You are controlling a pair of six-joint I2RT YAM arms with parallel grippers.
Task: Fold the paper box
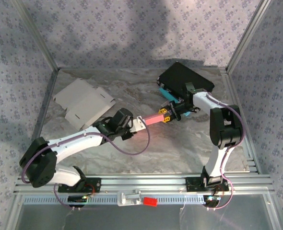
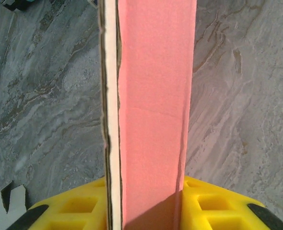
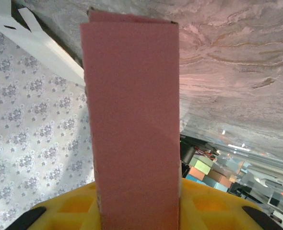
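Observation:
The paper box [image 1: 153, 118] is a long, narrow pink box, folded into shape and held above the middle of the table between both arms. My left gripper [image 1: 140, 123] holds its left end; in the left wrist view the yellow fingers [image 2: 218, 203] press both sides of the pink box [image 2: 153, 96], whose white cardboard edge [image 2: 112, 105] faces left. My right gripper [image 1: 165, 115] is shut on the other end. Seen from the right wrist, the box [image 3: 132, 110] rises straight out from between that gripper's yellow jaws [image 3: 139, 203].
A flat white cardboard blank [image 1: 84, 100] lies at the back left. A black box [image 1: 185, 79] rests on a blue item [image 1: 167, 94] at the back right. Patterned walls and metal frame rails enclose the table.

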